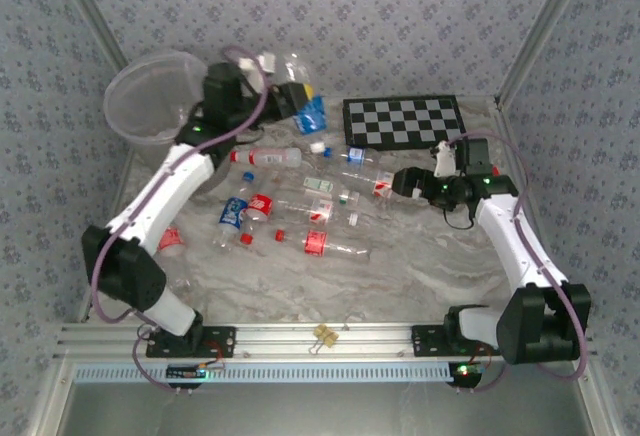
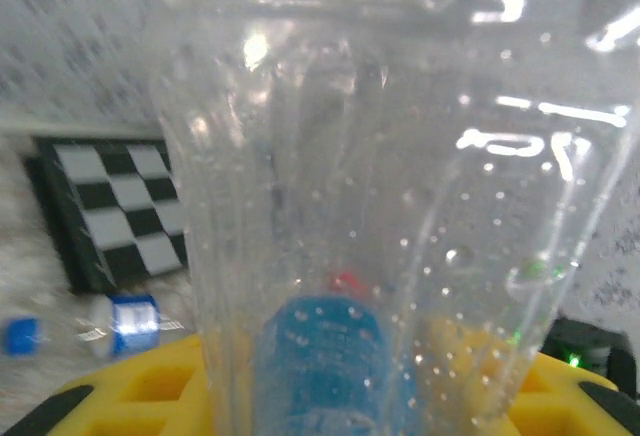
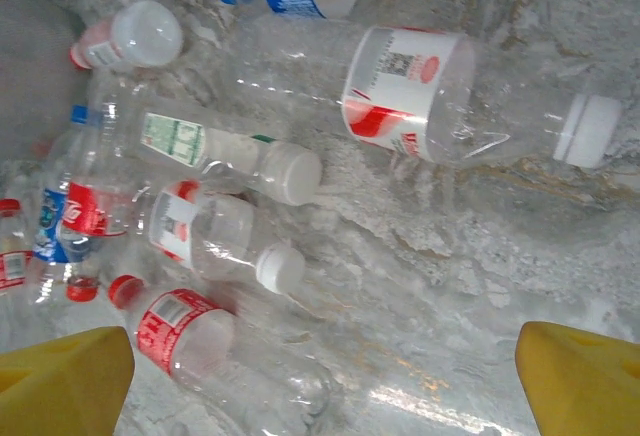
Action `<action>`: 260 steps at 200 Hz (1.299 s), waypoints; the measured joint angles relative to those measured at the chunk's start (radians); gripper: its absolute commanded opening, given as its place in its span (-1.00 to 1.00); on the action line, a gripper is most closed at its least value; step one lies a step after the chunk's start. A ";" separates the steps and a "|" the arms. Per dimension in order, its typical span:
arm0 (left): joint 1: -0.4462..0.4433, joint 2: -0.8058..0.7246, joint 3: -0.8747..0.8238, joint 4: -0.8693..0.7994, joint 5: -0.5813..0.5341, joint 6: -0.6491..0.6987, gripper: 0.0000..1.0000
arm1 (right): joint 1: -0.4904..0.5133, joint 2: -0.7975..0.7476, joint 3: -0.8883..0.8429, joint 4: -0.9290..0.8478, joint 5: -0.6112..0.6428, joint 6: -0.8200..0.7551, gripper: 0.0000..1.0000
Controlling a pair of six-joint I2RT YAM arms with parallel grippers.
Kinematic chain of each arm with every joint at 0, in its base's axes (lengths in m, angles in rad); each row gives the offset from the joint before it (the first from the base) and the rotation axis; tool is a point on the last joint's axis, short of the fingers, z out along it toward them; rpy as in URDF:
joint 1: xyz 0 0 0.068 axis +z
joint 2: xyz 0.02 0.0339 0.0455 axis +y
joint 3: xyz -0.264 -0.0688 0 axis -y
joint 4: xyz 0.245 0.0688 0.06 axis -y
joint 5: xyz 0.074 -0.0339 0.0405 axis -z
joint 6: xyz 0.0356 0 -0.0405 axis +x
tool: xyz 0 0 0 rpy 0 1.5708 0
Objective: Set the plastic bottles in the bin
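My left gripper [image 1: 292,98] is raised at the back of the table, right of the bin [image 1: 150,96], and is shut on a clear bottle with a blue label [image 1: 308,111]. In the left wrist view that held bottle [image 2: 330,256] stands close between the yellow fingers [image 2: 130,386]. Several more plastic bottles [image 1: 300,211] lie scattered on the table's middle. My right gripper [image 1: 403,182] hovers at their right end, open, with its yellow fingertips [image 3: 60,376] wide apart over bare table. A red-labelled bottle with a white cap [image 3: 420,96] lies ahead of it.
A black-and-white checkerboard [image 1: 403,121] lies at the back right. One bottle [image 1: 170,239] rests by the left arm. A small clip [image 1: 325,333] sits on the front rail. Patterned walls close in the table on three sides.
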 measured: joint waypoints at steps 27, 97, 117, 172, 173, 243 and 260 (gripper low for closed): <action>0.116 -0.106 0.077 -0.131 -0.005 0.107 -0.61 | 0.014 0.043 0.000 0.000 0.016 -0.001 1.00; 0.463 -0.185 0.185 -0.338 -0.121 0.308 -1.00 | 0.047 0.077 0.004 0.000 0.025 -0.013 1.00; 0.480 -0.144 0.184 -0.373 -0.199 0.378 -1.00 | 0.053 0.076 0.004 0.000 0.033 -0.019 1.00; 0.546 0.003 0.184 -0.385 -0.325 0.526 -1.00 | 0.056 0.034 -0.006 -0.006 0.068 -0.039 1.00; 0.548 0.006 0.184 -0.385 -0.328 0.529 -1.00 | 0.056 0.034 -0.006 -0.006 0.069 -0.039 1.00; 0.573 0.103 0.192 -0.423 -0.311 0.636 -1.00 | 0.055 0.031 -0.006 -0.005 0.064 -0.046 1.00; 0.573 0.159 0.211 -0.442 -0.283 0.652 -1.00 | 0.055 0.031 -0.006 -0.005 0.059 -0.046 1.00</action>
